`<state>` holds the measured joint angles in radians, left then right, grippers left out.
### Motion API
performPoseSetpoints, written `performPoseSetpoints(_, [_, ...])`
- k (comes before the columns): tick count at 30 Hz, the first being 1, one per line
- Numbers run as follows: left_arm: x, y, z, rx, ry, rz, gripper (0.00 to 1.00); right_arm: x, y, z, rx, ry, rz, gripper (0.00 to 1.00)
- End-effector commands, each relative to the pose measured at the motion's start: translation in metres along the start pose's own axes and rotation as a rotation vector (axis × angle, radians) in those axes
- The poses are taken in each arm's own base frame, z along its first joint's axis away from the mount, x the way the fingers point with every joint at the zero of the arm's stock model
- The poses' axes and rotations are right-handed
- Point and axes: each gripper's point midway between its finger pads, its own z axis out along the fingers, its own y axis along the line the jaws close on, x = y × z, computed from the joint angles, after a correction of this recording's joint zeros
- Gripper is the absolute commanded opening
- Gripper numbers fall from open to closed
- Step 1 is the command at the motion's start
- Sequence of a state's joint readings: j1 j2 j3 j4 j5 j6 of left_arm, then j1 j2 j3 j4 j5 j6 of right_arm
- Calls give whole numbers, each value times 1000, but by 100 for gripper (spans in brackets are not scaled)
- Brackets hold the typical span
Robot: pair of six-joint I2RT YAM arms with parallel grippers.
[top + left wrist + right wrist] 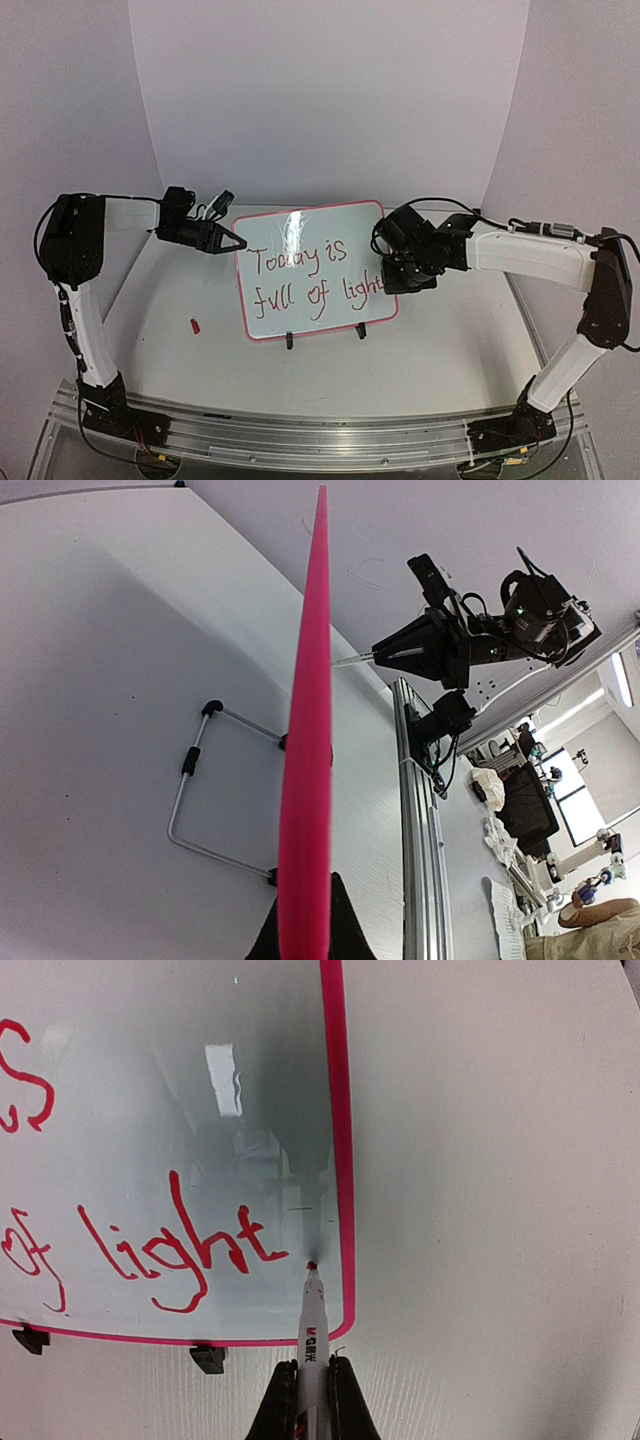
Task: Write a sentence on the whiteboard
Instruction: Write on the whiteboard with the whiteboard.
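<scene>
Red cap (196,325) seen on worktop (450,350), far left. Left end effector (238,241) clamped on whiteboard (310,270) left frame, likely for steadying. Whiteboard propped mid-worktop, "Today is full of light" written in red. Marker (311,1310) gripped in right end effector (312,1375), tip placed just after "light", apparently for full stop.

worktop (450,340): white, matte, fills lower centre of top view | small red piece (196,325): lies on worktop, lower left, alone | aluminium rail (330,432): spans bottom edge | backdrop (330,100): pale lilac walls, upper half | person (590,930): left wrist view, lower right corner, partly seen
</scene>
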<state>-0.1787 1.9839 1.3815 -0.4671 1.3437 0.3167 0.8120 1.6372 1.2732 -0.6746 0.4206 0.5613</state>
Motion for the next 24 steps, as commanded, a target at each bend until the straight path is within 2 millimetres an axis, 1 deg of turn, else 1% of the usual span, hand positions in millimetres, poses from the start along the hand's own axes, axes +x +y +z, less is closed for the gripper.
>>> performPoseSetpoints(1, [22, 25, 14, -99, 80, 28, 0, -16, 2, 1, 8, -47, 25, 0])
performPoseSetpoints(5, [22, 25, 15, -100, 80, 28, 0, -17, 4, -2, -5, -51, 24, 0])
performPoseSetpoints(7, [21, 25, 15, -100, 80, 29, 0, -20, 6, -10, -28, -56, 15, 0])
performPoseSetpoints(9, [20, 25, 15, -102, 81, 27, 0, -22, 11, -26, -85, -49, 4, 0])
performPoseSetpoints(13, [20, 24, 15, -112, 85, 31, 0, -21, 19, -71, -218, -12, -33, 0])
performPoseSetpoints(14, [19, 23, 15, -110, 84, 34, 0, -21, 23, -86, -272, -11, -43, 0])
performPoseSetpoints(17, [19, 23, 15, -116, 85, 34, 0, -24, 27, -117, -368, -38, -47, 0])
performPoseSetpoints(18, [19, 24, 15, -116, 86, 32, 0, -26, 25, -130, -393, -63, -46, 0])
performPoseSetpoints(20, [20, 25, 14, -118, 86, 29, 1, -29, 21, -147, -421, -101, -50, 0])
performPoseSetpoints(21, [20, 24, 15, -119, 86, 29, 2, -30, 17, -154, -427, -122, -51, 0])
performPoseSetpoints(23, [19, 24, 14, -123, 86, 32, 7, -33, 9, -162, -412, -162, -45, 0])
performPoseSetpoints(24, [19, 24, 14, -124, 86, 33, 7, -33, 4, -164, -401, -176, -40, 0])
